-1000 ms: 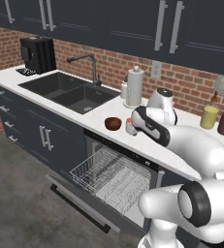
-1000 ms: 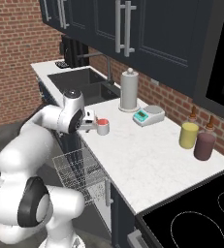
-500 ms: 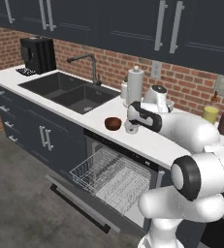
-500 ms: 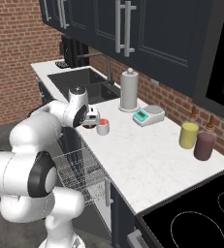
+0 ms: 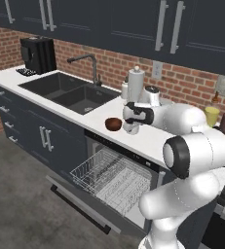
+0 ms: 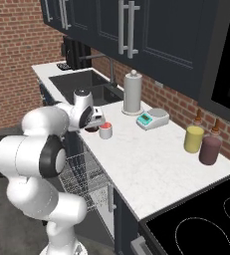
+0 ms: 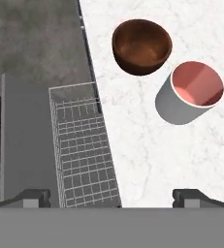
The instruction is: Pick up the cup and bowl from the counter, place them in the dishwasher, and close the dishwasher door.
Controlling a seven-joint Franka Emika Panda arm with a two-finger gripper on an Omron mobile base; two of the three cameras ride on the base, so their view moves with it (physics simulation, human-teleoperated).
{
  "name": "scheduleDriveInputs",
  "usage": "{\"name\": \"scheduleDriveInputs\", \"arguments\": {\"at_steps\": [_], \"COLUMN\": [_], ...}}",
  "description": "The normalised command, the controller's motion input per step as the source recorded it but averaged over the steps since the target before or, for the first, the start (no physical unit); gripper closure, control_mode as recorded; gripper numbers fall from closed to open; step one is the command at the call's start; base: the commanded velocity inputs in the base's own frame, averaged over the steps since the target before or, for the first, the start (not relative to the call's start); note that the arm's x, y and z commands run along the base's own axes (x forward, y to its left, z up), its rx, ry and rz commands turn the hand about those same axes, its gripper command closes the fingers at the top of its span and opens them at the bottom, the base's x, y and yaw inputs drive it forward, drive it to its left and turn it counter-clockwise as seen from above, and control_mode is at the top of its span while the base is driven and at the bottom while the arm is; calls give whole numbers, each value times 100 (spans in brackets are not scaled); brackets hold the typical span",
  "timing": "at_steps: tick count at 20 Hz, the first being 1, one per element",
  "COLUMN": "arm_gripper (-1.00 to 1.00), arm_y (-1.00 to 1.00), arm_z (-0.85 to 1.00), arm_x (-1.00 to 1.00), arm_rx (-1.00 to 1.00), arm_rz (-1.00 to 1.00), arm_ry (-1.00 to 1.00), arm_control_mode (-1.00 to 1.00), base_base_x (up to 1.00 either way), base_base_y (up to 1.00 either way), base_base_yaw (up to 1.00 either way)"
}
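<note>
Overhead now: pulled-out white wire dishwasher rack [image 7: 84, 150] at 9 o'clock, small round dark brown wood-like bowl [image 7: 141, 46] at 12, short white cup, red-pink inside [image 7: 191, 97] upright just beside at 1, both on white speckled counter [image 7: 147, 155]. Two-finger gripper [image 7: 111, 197] spread wide, empty, above; cup nearer.

cup [image 5: 130, 127] partly behind arm in left base view, bowl [image 6: 91, 128] partly hidden in right

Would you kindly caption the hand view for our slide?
Open gripper above the counter, cup and bowl ahead, dishwasher rack pulled out.
</note>
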Motion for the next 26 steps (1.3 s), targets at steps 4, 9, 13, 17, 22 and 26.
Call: {"name": "scheduleDriveInputs", "arguments": {"at_steps": [4,9,13,17,22,26], "arm_gripper": [-100,-100,-100,-100,-100,-100], "arm_y": [1,0,-9,-5,0,0], "arm_z": [-21,-15,-4,-14,-33,-33], "arm_x": [46,50,44,36,25,30], "arm_rx": [-14,-4,0,0,-2,-5], "arm_rz": [13,10,10,9,8,4], "arm_ry": [6,1,0,0,0,1], "arm_control_mode": [-100,-100,-100,-100,-100,-100], "base_base_x": [0,0,0,0,0,0], "base_base_y": [0,0,0,0,0,0], "base_base_yaw": [0,0,0,0,0,0]}}
